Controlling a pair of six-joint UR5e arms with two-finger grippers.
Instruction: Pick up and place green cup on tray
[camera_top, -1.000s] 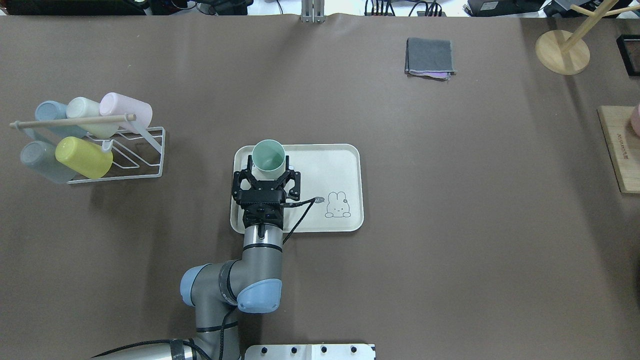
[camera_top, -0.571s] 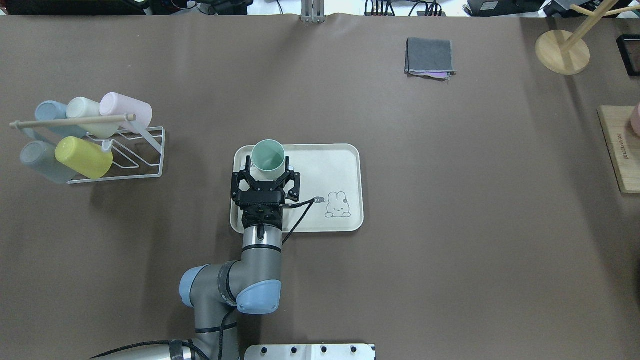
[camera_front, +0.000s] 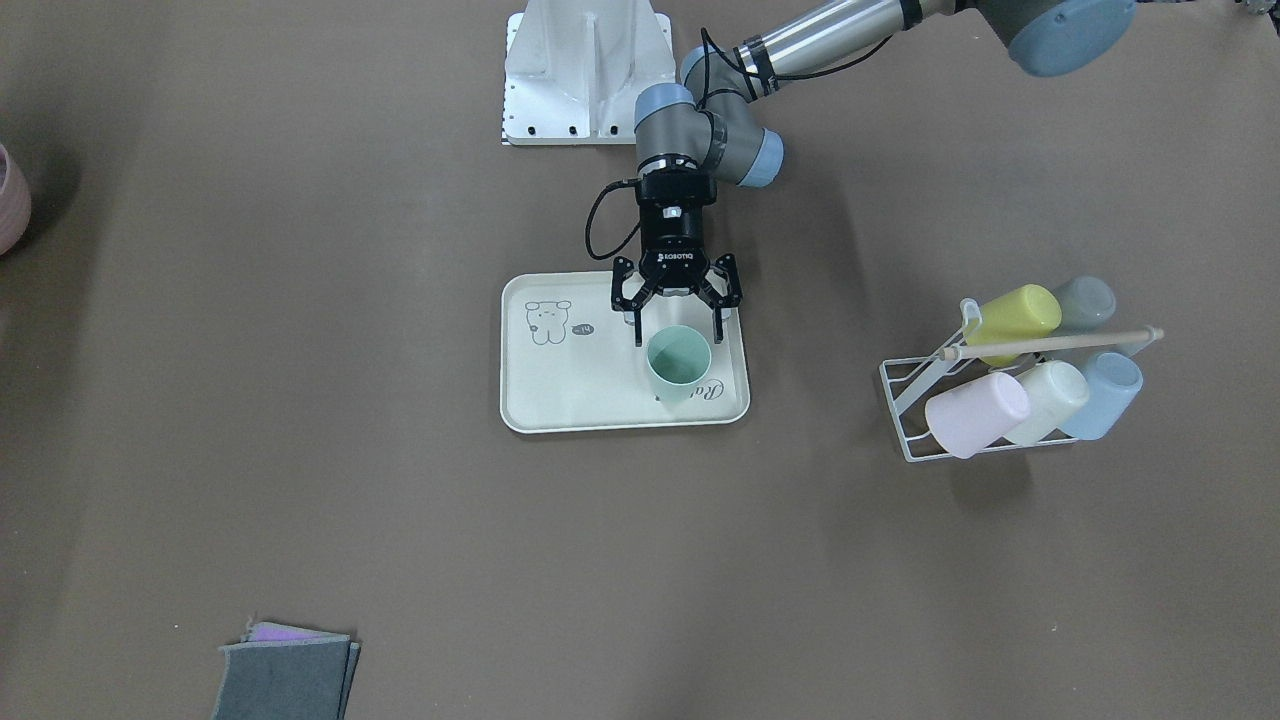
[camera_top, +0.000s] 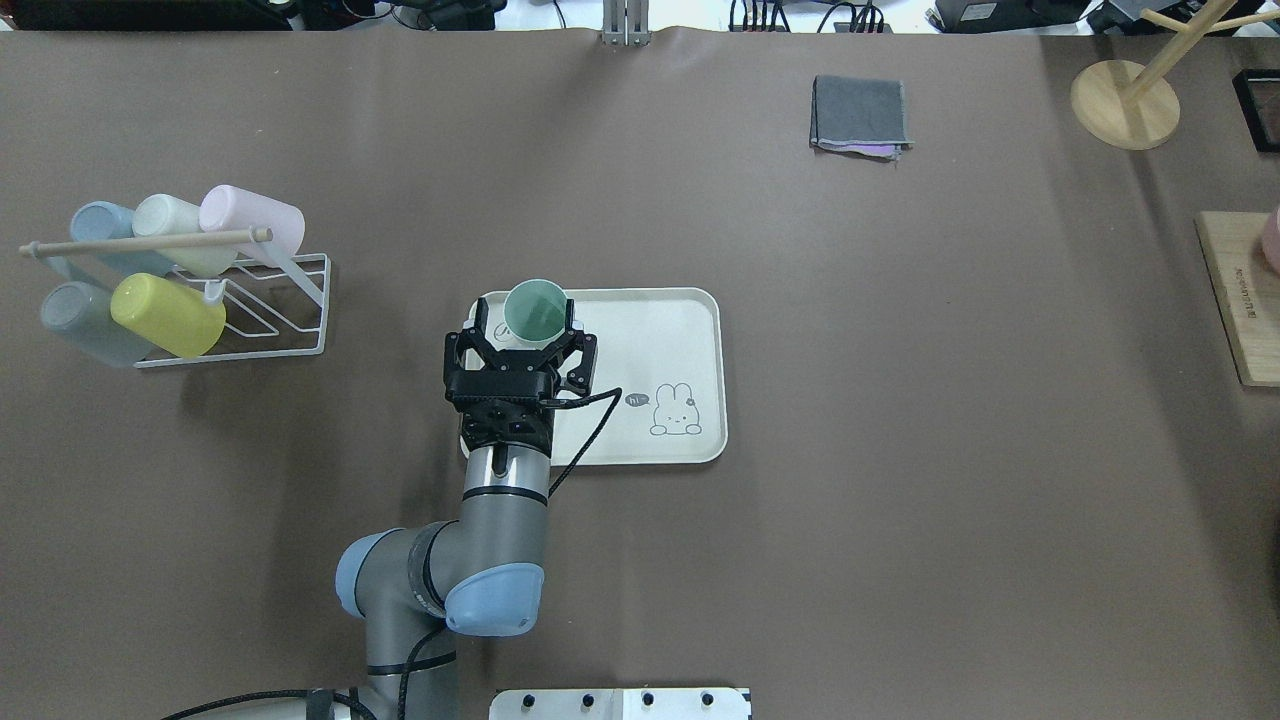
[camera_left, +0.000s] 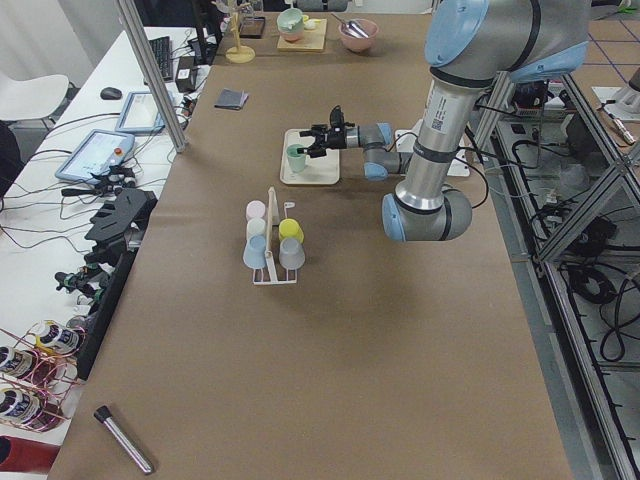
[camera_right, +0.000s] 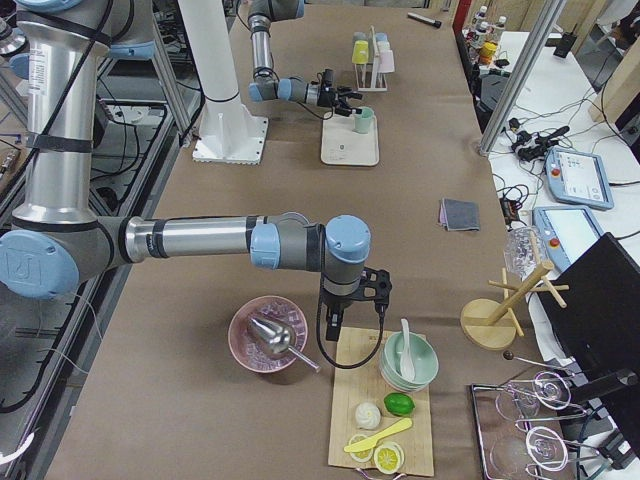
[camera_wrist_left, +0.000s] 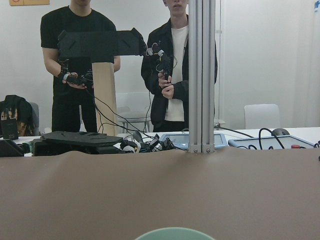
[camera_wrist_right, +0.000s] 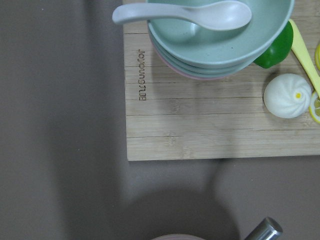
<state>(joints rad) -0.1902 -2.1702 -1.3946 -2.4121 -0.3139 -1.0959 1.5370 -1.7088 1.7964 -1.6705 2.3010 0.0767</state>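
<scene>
You can see the green cup standing upright, mouth up, on the tray. It sits in the tray's corner that is farthest from the robot's base and on the robot's left. In the front-facing view it covers part of the script lettering.

The left gripper points along the table at the cup with its claw spread wide. One finger stands on each side of the cup's wall. In the front-facing view you can make out a thin gap at each fingertip, so the claw grips nothing. In the left wrist view only the cup's rim shows, at the bottom edge.

The right gripper hangs far off at the other end of the table, next to a wooden board. That board carries a stack of bowls with a spoon in the top one. Only the side view shows this claw, and it is wide open.

To the robot's left of the tray stands a white wire rack that holds a yellow-green cup among other cups. A folded grey cloth lies well apart on the far side of the table.
</scene>
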